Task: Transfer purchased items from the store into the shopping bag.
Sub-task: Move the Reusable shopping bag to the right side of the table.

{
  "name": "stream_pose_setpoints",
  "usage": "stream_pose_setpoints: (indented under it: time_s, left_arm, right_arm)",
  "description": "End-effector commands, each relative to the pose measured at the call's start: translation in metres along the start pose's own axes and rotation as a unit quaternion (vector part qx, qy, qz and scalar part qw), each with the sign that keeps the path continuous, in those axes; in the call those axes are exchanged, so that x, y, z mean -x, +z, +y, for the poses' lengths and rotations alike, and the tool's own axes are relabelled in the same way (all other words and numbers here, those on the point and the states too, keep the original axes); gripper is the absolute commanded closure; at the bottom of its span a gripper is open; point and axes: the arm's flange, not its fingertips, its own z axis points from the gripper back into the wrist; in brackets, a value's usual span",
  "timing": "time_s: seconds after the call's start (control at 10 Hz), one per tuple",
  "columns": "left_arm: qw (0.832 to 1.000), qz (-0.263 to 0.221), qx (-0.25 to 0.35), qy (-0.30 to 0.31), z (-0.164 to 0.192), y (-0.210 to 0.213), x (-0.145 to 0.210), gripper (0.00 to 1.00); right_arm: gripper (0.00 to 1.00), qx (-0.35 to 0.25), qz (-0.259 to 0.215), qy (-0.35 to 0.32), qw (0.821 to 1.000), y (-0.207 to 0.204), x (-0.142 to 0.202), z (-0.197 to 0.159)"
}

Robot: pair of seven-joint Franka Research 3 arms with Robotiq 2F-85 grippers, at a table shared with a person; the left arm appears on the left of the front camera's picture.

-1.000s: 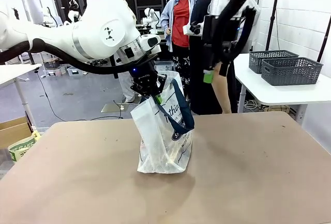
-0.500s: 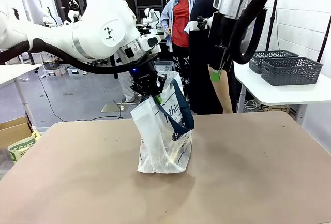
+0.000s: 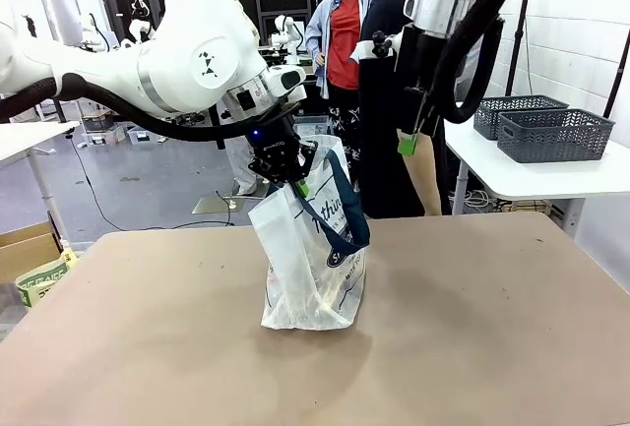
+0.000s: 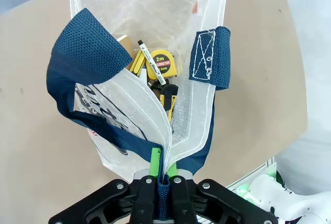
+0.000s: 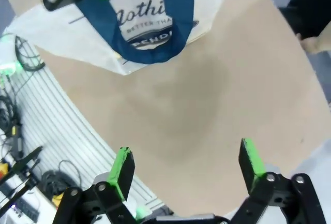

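Note:
The shopping bag (image 3: 315, 264), whitish plastic with navy straps and lettering, stands on the brown table. My left gripper (image 3: 293, 176) is shut on its navy strap at the rim and holds the mouth up. The left wrist view looks down into the bag (image 4: 199, 105) past that gripper (image 4: 163, 176). Purchased items lie inside: a yellow tape measure (image 4: 162, 63), a white marker with a black cap and a tan pack (image 4: 124, 42). My right gripper (image 3: 409, 141) hangs open high above the table's far side. Its wrist view shows the right gripper (image 5: 186, 162) empty, with the bag (image 5: 155, 14) beyond it.
Two dark grey lattice baskets (image 3: 551, 133) stand on a white side table (image 3: 551, 178) at the right; I cannot tell which is the store. People stand behind the far edge. A cardboard box (image 3: 25, 249) sits on the floor at the left.
My right arm has swung a little to the right, its gripper still open. The left arm and the bag have not moved.

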Motion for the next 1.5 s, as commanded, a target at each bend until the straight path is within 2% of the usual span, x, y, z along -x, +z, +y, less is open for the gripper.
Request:
stream_pose_setpoints:
  time_s: [0.0,0.2,0.3,0.5,0.7,0.8,1.1,1.4]
  left_arm:
    - [1.000,0.000,-0.002,0.000,0.001,0.001,0.001,1.00]
    - [1.000,0.000,-0.002,0.000,0.001,0.001,0.001,1.00]
    - [1.000,0.000,-0.002,0.000,0.001,0.001,0.001,1.00]
    - [1.000,0.000,-0.002,0.000,0.001,0.001,0.001,1.00]
    - [1.000,0.000,-0.002,0.000,0.001,0.001,0.001,1.00]
    - [1.000,0.000,0.000,0.000,0.000,0.000,0.000,1.00]
    - [0.988,0.084,-0.124,0.035,-0.024,0.007,-0.021,1.00]
    - [0.978,0.121,-0.158,0.061,-0.028,0.009,-0.036,1.00]
  right_arm:
    - [0.00,-0.057,-0.083,0.023,0.995,-0.026,0.032,-0.022]
    - [0.00,-0.070,-0.150,0.034,0.986,-0.028,0.053,-0.043]
    - [0.00,-0.101,-0.178,0.037,0.978,-0.027,0.062,-0.050]
    - [0.00,-0.093,-0.187,0.060,0.976,-0.023,0.073,-0.063]
    - [0.00,-0.112,-0.184,0.074,0.974,-0.028,0.073,-0.066]
    - [0.00,-0.087,-0.183,0.052,0.978,-0.019,0.069,-0.068]
    - [0.00,-0.087,-0.183,0.052,0.978,-0.019,0.069,-0.068]
    - [0.00,-0.087,-0.183,0.052,0.978,-0.019,0.069,-0.068]
